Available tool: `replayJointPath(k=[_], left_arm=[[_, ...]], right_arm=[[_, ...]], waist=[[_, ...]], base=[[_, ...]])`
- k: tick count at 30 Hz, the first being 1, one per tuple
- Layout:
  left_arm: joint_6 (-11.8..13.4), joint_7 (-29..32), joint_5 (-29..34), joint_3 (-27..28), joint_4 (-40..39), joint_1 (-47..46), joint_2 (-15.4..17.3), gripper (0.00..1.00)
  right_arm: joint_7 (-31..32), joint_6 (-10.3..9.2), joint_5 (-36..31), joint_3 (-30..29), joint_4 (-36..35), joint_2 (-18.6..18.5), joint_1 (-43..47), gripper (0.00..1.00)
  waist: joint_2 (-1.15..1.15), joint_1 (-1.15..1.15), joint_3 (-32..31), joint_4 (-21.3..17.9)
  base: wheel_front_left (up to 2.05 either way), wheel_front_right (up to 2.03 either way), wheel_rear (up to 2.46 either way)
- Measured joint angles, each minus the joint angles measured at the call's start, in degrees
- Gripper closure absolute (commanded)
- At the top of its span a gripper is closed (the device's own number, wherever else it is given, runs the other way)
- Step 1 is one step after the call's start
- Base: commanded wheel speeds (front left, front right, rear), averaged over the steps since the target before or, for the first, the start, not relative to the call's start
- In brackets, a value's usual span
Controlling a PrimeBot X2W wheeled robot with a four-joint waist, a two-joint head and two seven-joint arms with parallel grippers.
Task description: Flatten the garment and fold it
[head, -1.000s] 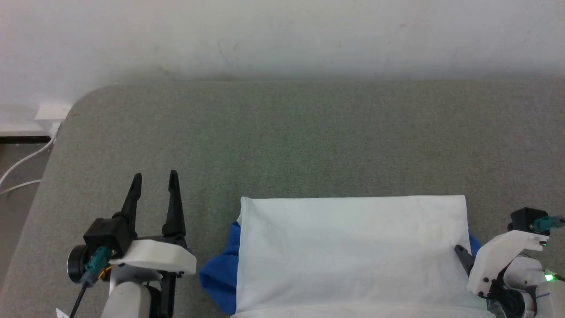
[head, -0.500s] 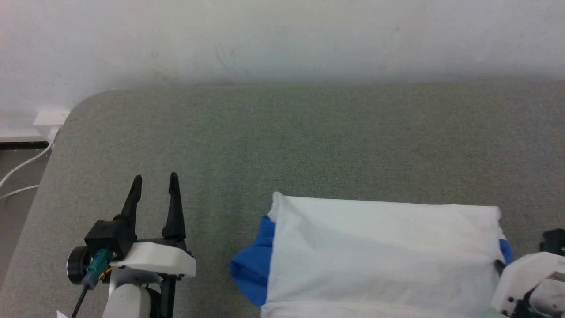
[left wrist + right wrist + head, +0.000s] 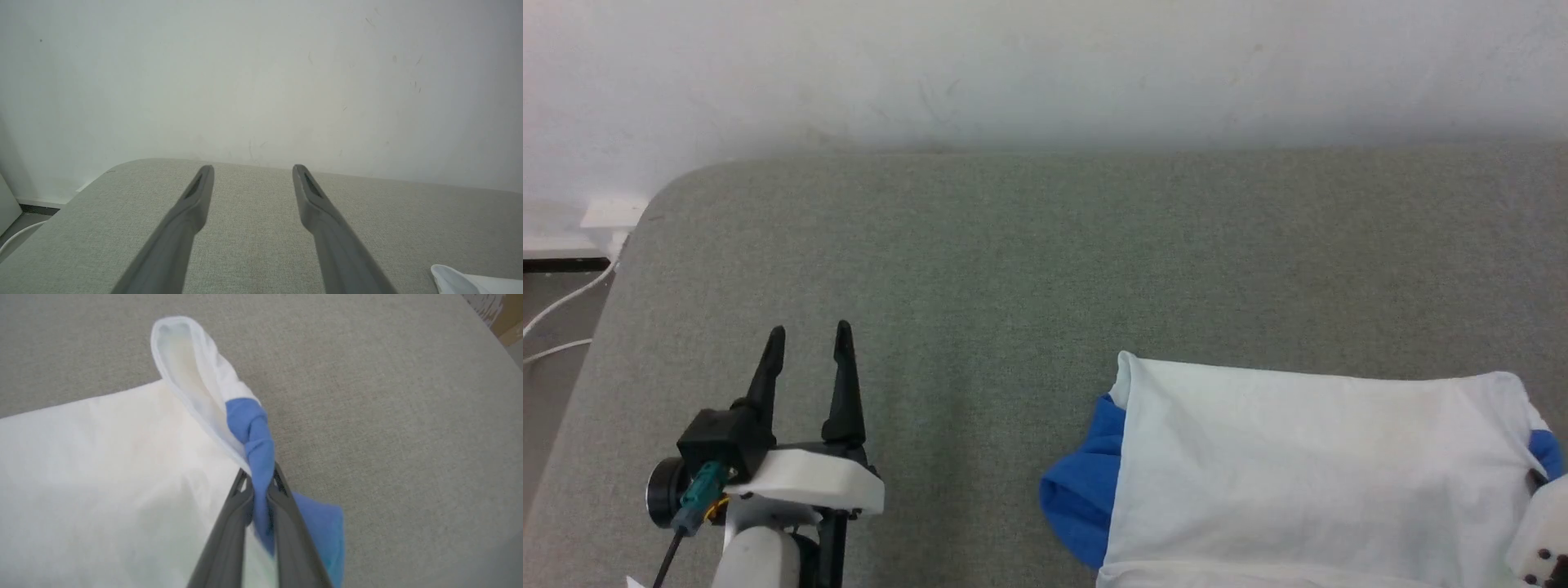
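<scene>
Observed garment displaced sideways over the last second, toward the right pincer and farther from the left pincer; left pincer unchanged. Folded into a flat, soft-edged rectangle of thin white cloth, faintly creased. Noted blue sleeve bulging in a rounded bunch from the end nearer the left pincer, well apart from it. Right pincer clamped narrow on a twisted rope of blue cloth at the garment's other end; white hem lifted in an open loop just beyond its tips. Left pincer spread moderately wide, holding nothing, long tapered dark fingers above table: grey-green, finely woven, rounded corner. Behind table, matt white wall, lightly scuffed.
</scene>
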Motion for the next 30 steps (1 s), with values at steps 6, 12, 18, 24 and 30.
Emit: replayJointPath(k=[6, 12, 18, 24, 30], left_arm=[[-0.38, 0.00, 0.10, 0.38, 0.16, 0.01, -0.03, 0.00], [-0.41, -0.01, 0.16, 0.36, 0.26, -0.02, -0.08, 0.00], [-0.41, 0.00, 0.03, -0.10, 0.27, -0.21, -0.13, 0.00], [-0.48, -0.01, -0.24, -0.70, 0.57, -0.92, -0.16, 0.00], [-0.48, 0.00, -0.79, -1.60, 1.03, -1.42, -0.19, 0.00]], right_arm=[[10.38, -0.02, 7.65, 8.81, -14.58, -0.01, 5.05, 1.00], [16.38, -0.02, 10.70, 22.53, -25.27, -0.07, 6.71, 1.00], [16.30, -0.03, 10.70, 37.04, -22.64, -0.08, 1.49, 1.00], [12.77, -0.02, 12.25, 47.14, -10.56, -0.01, -6.25, 1.00], [8.15, -0.03, 13.77, 50.80, 2.36, -0.05, -12.12, 0.28]], waist=[[0.00, 0.00, -0.24, 0.07], [0.00, 0.00, 0.19, 0.42], [0.00, 0.00, 1.16, 1.24], [0.00, 0.00, 2.59, 2.73], [0.00, 0.00, 3.83, 4.51]], base=[[0.00, 0.00, 0.00], [0.00, 0.00, 0.00], [0.00, 0.00, 0.00], [0.00, 0.00, 0.00], [0.00, 0.00, 0.00]])
